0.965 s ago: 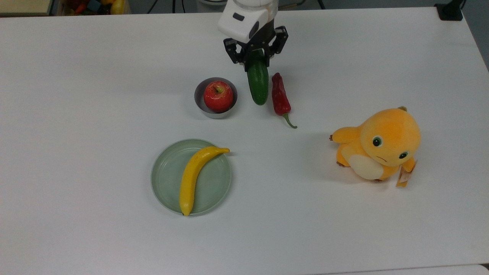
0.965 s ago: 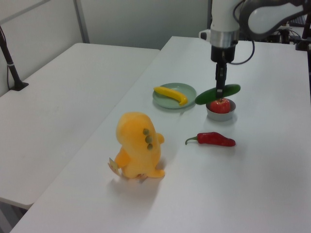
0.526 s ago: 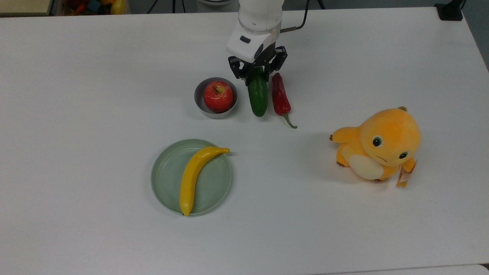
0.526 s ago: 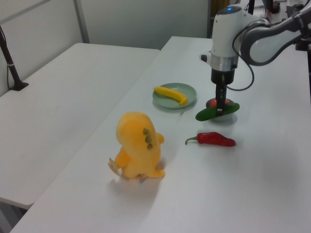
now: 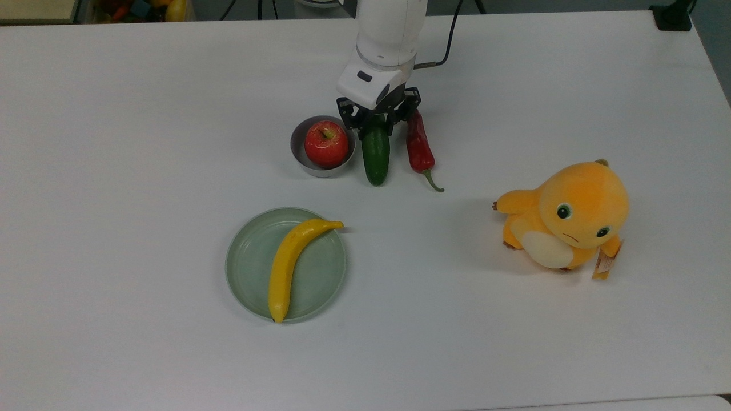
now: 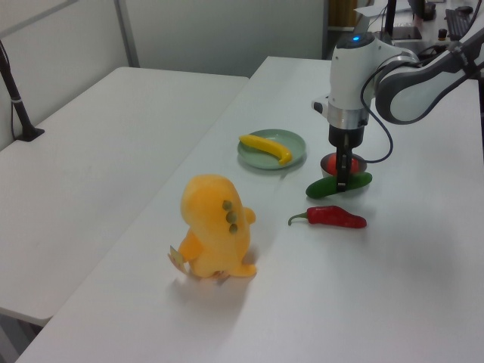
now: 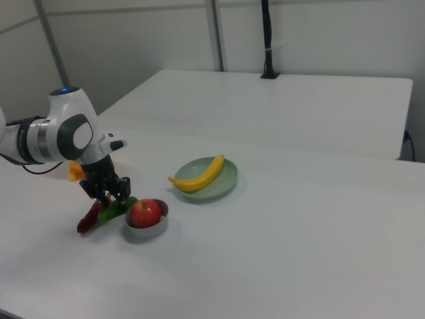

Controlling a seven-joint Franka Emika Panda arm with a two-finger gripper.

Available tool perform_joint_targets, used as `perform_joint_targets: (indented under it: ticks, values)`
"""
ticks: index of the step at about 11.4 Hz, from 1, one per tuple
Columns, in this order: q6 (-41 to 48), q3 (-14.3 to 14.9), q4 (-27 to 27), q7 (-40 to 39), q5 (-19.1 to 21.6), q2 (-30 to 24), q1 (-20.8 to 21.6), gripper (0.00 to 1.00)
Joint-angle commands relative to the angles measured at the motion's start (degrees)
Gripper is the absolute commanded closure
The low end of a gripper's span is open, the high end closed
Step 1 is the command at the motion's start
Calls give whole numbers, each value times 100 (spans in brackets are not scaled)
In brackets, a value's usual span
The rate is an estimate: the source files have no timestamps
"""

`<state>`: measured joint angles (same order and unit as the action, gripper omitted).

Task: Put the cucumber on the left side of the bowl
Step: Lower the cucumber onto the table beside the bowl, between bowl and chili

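Observation:
The dark green cucumber (image 5: 376, 158) lies lengthwise between the grey bowl (image 5: 323, 170) and a red chili (image 5: 419, 149), on the top view's right of the bowl. It is low at the table. My gripper (image 5: 376, 123) is shut on its middle, pointing straight down. In the left view the cucumber (image 6: 338, 185) crosses in front of the bowl, with the gripper (image 6: 343, 178) on it. In the right view the gripper (image 7: 106, 197) holds the cucumber (image 7: 119, 207) just beside the bowl (image 7: 147, 232). A red apple (image 5: 326, 144) fills the bowl.
A pale green plate (image 5: 245, 268) with a yellow banana (image 5: 288, 262) sits nearer the top view's bottom. An orange plush toy (image 5: 571, 217) stands at the top view's right. The chili lies close beside the cucumber.
The gripper has come down and moved toward the top view's bottom with the cucumber, bringing it from above the bowl's height to the table beside the bowl.

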<state>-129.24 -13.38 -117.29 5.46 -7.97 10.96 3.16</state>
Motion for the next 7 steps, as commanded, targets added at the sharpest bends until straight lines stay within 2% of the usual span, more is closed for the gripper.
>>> perform_joint_targets:
  ticks: [1,5,6,7]
  values:
    - [-154,-7,-57,305,-117,-50,-52,94]
    - [-154,2,-57,324,-161,-50,-105,93]
    - [-146,2,-57,324,-161,-59,-105,81]
    - [-137,11,-57,324,-161,-59,-113,60]
